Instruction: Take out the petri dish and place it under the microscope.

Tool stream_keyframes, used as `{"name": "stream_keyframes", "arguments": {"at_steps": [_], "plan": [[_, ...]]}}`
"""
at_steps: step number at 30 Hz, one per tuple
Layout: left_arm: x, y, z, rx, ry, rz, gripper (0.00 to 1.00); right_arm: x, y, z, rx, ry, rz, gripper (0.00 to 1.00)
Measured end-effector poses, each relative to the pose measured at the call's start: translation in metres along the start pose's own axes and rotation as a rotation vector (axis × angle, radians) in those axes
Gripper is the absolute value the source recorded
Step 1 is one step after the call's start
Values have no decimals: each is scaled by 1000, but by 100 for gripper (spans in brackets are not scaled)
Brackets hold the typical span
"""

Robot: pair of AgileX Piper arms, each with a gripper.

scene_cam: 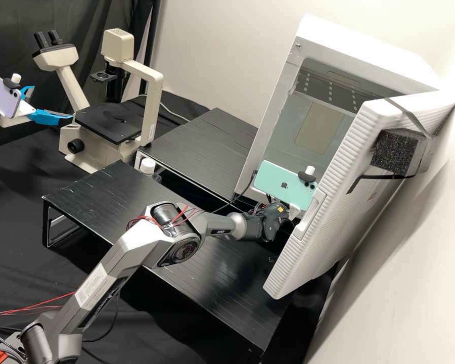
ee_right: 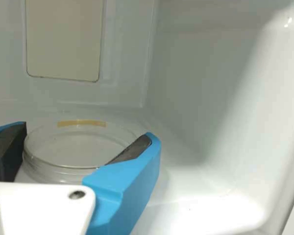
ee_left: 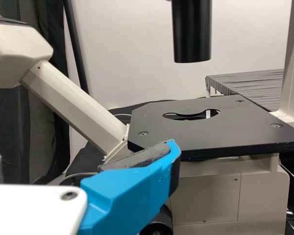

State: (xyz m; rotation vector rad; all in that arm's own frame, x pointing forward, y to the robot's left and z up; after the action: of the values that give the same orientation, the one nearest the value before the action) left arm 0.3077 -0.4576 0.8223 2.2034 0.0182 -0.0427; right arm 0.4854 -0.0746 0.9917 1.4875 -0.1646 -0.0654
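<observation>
Black curtain (scene_cam: 86,15) hangs behind the far left of the room; a pale wall (scene_cam: 212,50) runs on from it. At the left edge of the high view are the left jaws (scene_cam: 52,102), spread apart and holding nothing, just beside the microscope (scene_cam: 75,93). Its flat black stage (scene_cam: 106,124), the place the dish is meant for, has a shaped opening under a dark upright tube (ee_left: 191,32).

Toward the middle, a slatted black surface (scene_cam: 86,192) carries a clear bottle with a white cap (scene_cam: 147,166). The silver-grey right arm (scene_cam: 108,273) crosses over this surface and reaches the white cabinet (scene_cam: 298,65) at the right, whose ribbed door (scene_cam: 333,197) stands open.

Inside the cabinet, the clear, round petri dish (ee_right: 78,152) lies flat on the white floor (ee_right: 186,181), with a strip of yellowish tape (ee_right: 82,123) at its rim. It has no long axis to line up with. The right jaws (ee_right: 86,132) are around it, one dark pad at either side; whether they touch the glass, I cannot tell. The right arm is clearly the nearer, so the coming move is probably a level lift of the dish, after an inward squeeze across it if it is not yet gripped.
</observation>
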Motion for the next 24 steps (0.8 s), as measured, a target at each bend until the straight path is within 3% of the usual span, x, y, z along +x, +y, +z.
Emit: {"name": "stream_keyframes", "arguments": {"at_steps": [4,24], "plan": [[0,0,0,0,0,0,100,0,-1,-1,17,1,5,0],[0,0,0,0,0,0,100,0,-1,0,17,0,4,0]]}}
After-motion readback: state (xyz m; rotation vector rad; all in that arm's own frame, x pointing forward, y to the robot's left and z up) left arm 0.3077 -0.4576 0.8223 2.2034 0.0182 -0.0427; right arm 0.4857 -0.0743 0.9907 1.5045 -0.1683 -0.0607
